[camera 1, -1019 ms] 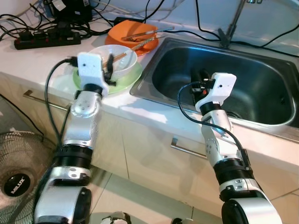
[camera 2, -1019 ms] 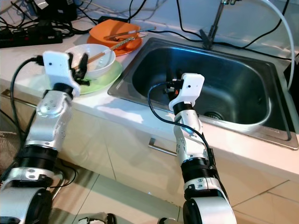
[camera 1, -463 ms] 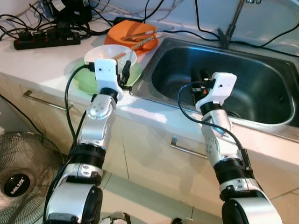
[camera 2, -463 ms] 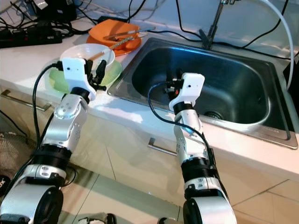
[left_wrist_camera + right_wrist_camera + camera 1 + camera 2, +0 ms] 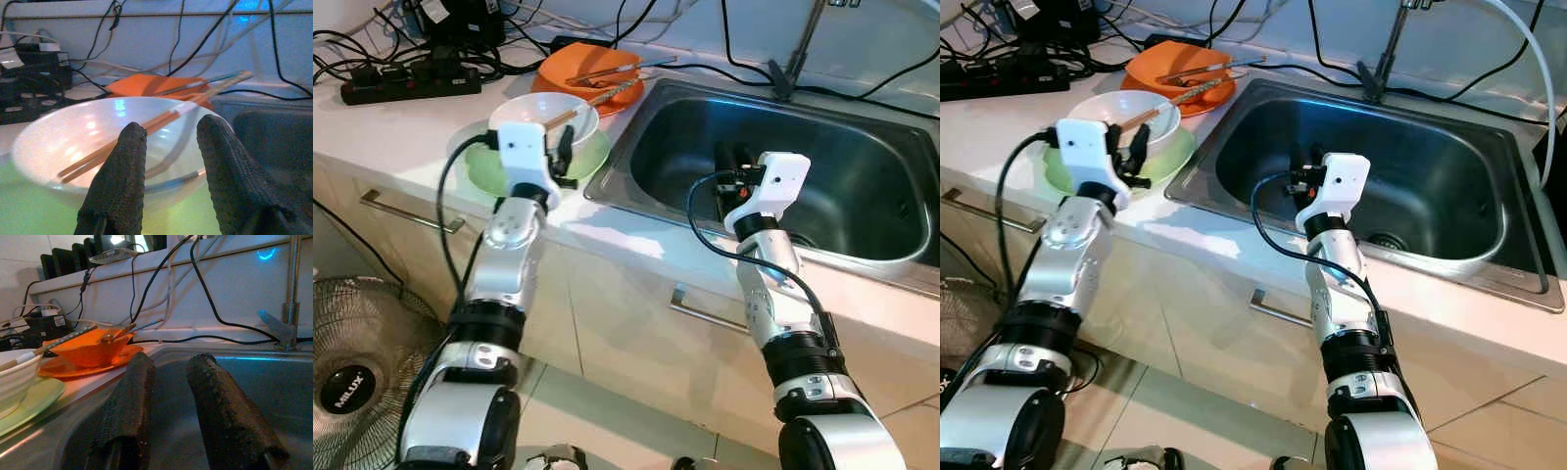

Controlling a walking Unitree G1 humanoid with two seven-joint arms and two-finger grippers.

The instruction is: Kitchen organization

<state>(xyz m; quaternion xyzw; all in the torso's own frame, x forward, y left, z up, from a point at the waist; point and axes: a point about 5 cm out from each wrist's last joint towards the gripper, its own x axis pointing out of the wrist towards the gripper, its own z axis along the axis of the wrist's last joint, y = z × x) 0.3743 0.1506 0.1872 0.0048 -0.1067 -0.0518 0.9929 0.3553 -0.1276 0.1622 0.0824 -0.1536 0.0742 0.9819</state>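
Observation:
A white bowl [image 5: 530, 115] with wooden chopsticks [image 5: 579, 106] leaning in it rests on a green plate [image 5: 481, 168] on the counter, left of the sink. My left gripper [image 5: 565, 149] hovers at the bowl's near rim, open; the bowl [image 5: 73, 142] lies just beyond its fingertips and nothing is between them. Behind it stands an orange bowl on an orange plate [image 5: 590, 70] holding a spoon and chopsticks. My right gripper [image 5: 731, 162] is held open above the steel sink [image 5: 675, 137], holding nothing.
A faucet [image 5: 800, 47] rises behind the sink. A power strip [image 5: 409, 87] and tangled cables crowd the counter's back left. Cabinet drawer handles [image 5: 411, 213] run below the counter edge. A floor fan [image 5: 350, 364] stands at the lower left.
My left arm swung right toward the bowl, then eased back a little to the left, staying at the bowl's rim. The right arm has held still.

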